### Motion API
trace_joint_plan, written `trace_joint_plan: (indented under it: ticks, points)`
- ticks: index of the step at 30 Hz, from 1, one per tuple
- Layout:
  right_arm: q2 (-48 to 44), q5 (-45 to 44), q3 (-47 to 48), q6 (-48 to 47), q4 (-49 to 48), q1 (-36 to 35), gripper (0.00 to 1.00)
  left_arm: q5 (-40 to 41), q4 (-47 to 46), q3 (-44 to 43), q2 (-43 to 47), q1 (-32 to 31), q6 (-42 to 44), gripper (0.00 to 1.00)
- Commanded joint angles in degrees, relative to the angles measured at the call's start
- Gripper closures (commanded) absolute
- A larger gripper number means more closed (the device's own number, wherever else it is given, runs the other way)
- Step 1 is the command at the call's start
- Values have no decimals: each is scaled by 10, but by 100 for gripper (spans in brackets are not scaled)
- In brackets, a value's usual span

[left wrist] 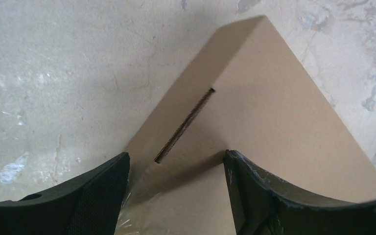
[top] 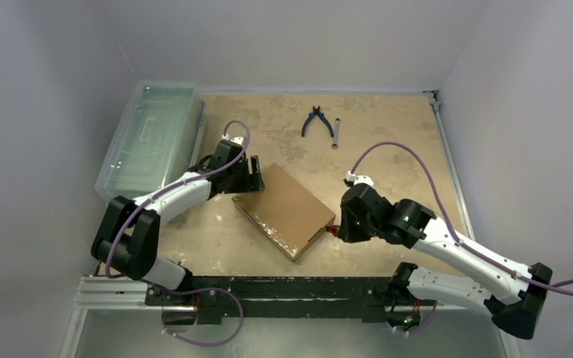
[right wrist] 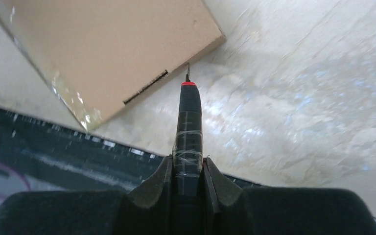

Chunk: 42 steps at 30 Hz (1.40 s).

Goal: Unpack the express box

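The express box is a flat brown cardboard mailer lying closed and turned diagonally in the middle of the table, with clear tape along its near edge. My left gripper is open, its jaws astride the box's far left corner, the right jaw over the lid. My right gripper is shut on a black craft knife with a red collar. The blade tip points at the box's right side, close by a slot in the edge.
A large clear plastic lidded bin stands at the back left, close to my left arm. Blue-handled pliers and a small metal tool lie at the back. A black rail runs along the near edge.
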State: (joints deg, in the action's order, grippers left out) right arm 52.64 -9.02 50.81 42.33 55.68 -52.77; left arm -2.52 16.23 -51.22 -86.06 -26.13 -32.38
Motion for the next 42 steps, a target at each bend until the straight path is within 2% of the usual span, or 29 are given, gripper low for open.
trace_joint_plan:
  ticks: [1, 4, 6, 9, 13, 15, 18, 20, 21, 24, 28, 32, 37, 42]
  points:
    - [5, -101, 37, -14, -89, 30, 100, -82, -30, 50, 37, 0, -31, 32]
    - [29, -143, 65, -49, -59, 59, 100, -76, -11, 62, 67, 0, -31, 32]
    - [38, -171, 96, -60, -20, 59, 100, -31, 32, 47, 89, 0, -18, 31]
    - [41, -201, 135, -91, 6, 59, 100, 12, 89, 0, 104, 2, -2, 27]
    - [49, -234, 194, -120, 53, 59, 100, 18, 145, -60, 90, 4, 21, 26]
    - [33, -195, 190, -215, -14, 59, 100, 4, 161, -74, 81, 4, 47, 27]
    - [10, 1, 149, -313, -141, 58, 100, -30, 188, -85, 58, 4, 81, 34]
    - [10, 122, 122, -340, -209, 41, 100, -43, 201, -91, 47, 4, 103, 40]
    - [19, 132, 118, -342, -234, 15, 100, -42, 207, -93, 43, 4, 112, 41]
    - [65, 92, 139, -316, -272, -69, 100, -46, 202, -95, 40, 4, 144, 47]
    - [130, 85, 164, -292, -306, -110, 100, -20, 182, -95, 20, 4, 168, 60]
    - [193, 19, 187, -315, -291, -150, 100, -30, 152, -81, 9, 20, 171, 73]
    - [211, 12, 189, -335, -327, -161, 100, -64, 128, -65, 35, 42, 182, 74]
    - [253, 12, 198, -353, -343, -164, 100, -99, 122, -62, 22, 58, 188, 77]
